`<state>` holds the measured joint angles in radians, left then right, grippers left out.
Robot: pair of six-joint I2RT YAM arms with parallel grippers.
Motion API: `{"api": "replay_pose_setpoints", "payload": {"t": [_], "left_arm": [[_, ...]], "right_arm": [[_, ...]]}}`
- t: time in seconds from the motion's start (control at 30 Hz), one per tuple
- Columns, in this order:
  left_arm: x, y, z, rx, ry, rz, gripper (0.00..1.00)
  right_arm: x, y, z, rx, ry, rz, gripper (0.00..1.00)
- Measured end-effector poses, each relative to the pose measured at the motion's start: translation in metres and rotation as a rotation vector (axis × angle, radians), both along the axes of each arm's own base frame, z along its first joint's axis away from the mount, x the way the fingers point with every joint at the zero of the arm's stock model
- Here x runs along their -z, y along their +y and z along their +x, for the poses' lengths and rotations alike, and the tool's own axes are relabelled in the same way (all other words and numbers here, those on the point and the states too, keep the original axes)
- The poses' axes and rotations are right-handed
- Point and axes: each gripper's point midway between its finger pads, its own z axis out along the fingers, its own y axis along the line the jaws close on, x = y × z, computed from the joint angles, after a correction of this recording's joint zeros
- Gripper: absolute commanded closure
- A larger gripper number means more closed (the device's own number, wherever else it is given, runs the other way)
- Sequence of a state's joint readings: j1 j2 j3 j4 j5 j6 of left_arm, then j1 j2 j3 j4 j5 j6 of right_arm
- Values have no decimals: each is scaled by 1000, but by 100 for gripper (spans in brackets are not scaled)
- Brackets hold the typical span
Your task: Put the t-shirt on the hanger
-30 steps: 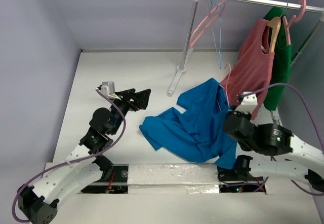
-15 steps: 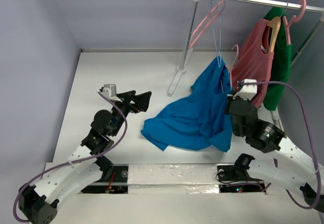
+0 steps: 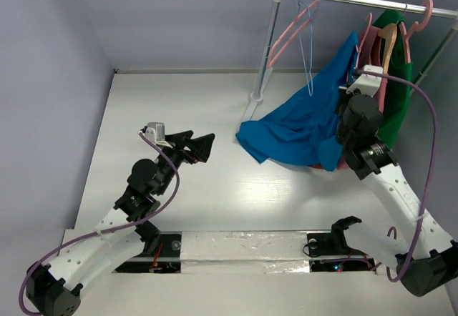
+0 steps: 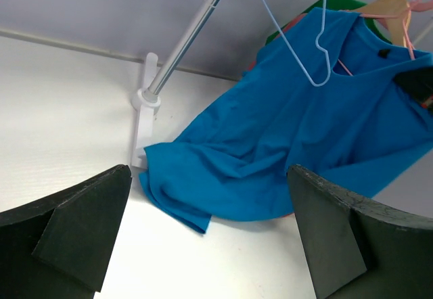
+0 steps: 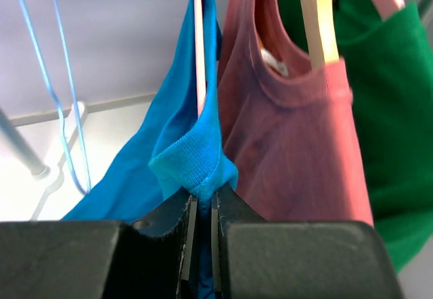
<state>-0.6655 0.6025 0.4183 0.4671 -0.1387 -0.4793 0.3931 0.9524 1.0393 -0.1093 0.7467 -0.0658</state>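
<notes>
Right wrist view: t-shirt hides lower end of hanger.

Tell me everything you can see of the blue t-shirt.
The t-shirt is plain bright blue soft fabric, without print. It hangs crumpled and slanted from the right gripper, whose fingers pinch a folded hemmed edge high beside the rack. The pink hanger runs up against that fold. The salmon-red top lies against it. Its lower end droops toward the table; contact is unclear.
</notes>
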Motion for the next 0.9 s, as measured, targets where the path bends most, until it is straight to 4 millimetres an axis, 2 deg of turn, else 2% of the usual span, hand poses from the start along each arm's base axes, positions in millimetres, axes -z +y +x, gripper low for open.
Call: {"api": "replay_pose_setpoints", "payload": {"t": [0.13,0.27,0.37,0.47,0.57,0.7,0.9], "left_arm": [[-2,-1,-2,8,-7,-5,1],[-2,-1,-2,11,-8,-4,1],[-2,-1,-2,12,-8,-4,1],[-2,-2,-2,14,-7,-3,1],[-1,-2,-2,14,-6,-2,1],[0,-2,-2,14,-4,-1,1],[0,-2,-2,14,-5,-1,1]], "right_arm": [[-12,-1,15,-4,-13,-35,100],[-36,-4,25,-9,-56,-47,100],[-53,-9,32,-2,-88,-53,100],[-62,-17,44,13,-100,-56,100],[-56,-25,60,30,-82,-64,100],[-32,-32,80,36,-21,-67,100],[-8,-33,95,22,19,-27,100]]}}
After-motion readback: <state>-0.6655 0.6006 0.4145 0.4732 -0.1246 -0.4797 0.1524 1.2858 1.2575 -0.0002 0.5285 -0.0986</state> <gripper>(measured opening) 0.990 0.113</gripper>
